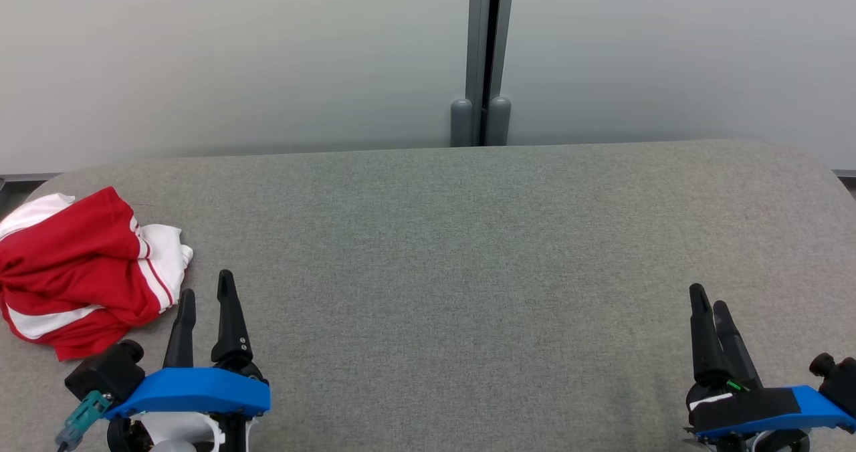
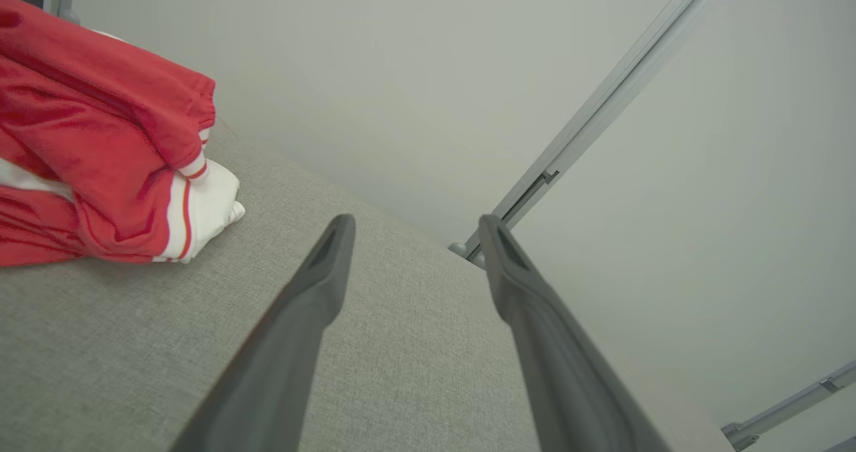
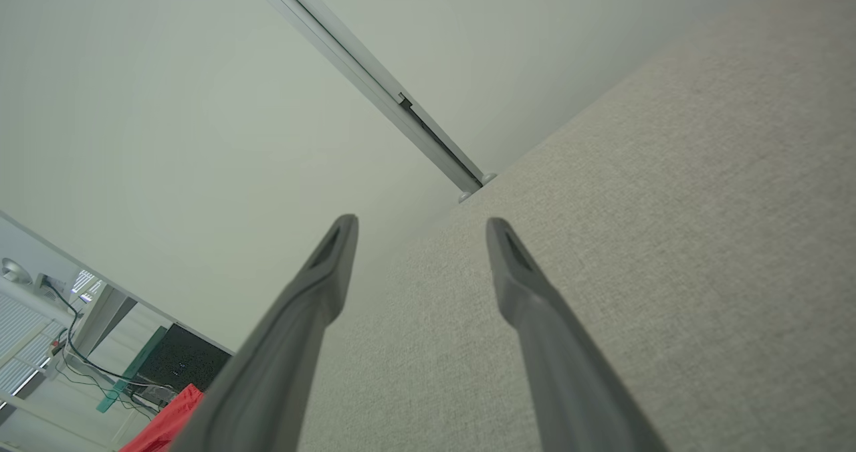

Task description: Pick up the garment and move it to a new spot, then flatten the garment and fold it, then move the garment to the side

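While both pairs of fingers (image 2: 321, 285) stand parted and empty, we hold our left gripper (image 1: 207, 285) just beside the crumpled red-and-white garment (image 1: 73, 271) at the left edge of the table (image 1: 468, 238), presumably poised for the pick-up, our right gripper (image 1: 709, 296) idle well apart.

Grey fabric table (image 1: 468, 251), pale panelled wall (image 1: 234, 57)

Crumpled red-and-white fabric garment (image 1: 67, 271) was cut off by the head view's left edge. In the right wrist view, its red corner (image 3: 160, 428) ran past the bottom edge.
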{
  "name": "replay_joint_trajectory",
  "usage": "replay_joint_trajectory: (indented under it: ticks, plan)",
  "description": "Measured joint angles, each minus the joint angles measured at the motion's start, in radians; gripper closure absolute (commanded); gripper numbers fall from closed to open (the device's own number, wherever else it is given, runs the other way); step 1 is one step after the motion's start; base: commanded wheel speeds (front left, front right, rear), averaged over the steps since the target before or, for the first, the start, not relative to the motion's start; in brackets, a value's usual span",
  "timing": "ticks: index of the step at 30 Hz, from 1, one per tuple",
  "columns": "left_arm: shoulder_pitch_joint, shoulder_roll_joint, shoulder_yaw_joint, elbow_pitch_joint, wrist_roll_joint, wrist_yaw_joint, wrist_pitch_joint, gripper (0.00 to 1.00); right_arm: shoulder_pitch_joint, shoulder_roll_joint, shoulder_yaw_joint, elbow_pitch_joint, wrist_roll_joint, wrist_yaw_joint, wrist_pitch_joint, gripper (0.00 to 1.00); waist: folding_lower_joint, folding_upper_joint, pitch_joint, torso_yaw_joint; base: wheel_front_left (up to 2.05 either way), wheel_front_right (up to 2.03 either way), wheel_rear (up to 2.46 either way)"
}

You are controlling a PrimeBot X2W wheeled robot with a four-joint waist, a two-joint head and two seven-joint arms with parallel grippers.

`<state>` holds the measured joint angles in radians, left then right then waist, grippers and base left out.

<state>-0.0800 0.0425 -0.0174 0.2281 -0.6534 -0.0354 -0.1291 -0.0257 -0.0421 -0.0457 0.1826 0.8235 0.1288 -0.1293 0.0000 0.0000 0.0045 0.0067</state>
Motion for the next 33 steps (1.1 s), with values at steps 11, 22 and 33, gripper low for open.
replay_joint_trajectory:
  ticks: [11, 22, 33]
  plan:
    - [-0.005, 0.002, -0.016, 0.032, 0.149, 0.010, -0.029, 0.00, 0.009, -0.001, 0.005, 0.002, -0.128, 0.000, -0.029, 0.00, 0.0000, 0.0000, -0.001, 0.003, 0.00, 0.00, 0.00]
    - [-0.010, 0.003, -0.029, 0.051, 0.265, 0.022, -0.056, 0.00, 0.009, -0.001, 0.006, 0.002, -0.235, 0.000, -0.056, 0.00, 0.0000, 0.0000, -0.002, 0.006, 0.00, 0.00, 0.00]
    - [-0.011, 0.007, -0.033, 0.077, 0.368, 0.035, -0.079, 0.00, 0.011, -0.002, 0.012, 0.001, -0.337, 0.000, -0.079, 0.00, 0.0000, 0.0000, -0.002, 0.009, 0.00, 0.00, 0.00]
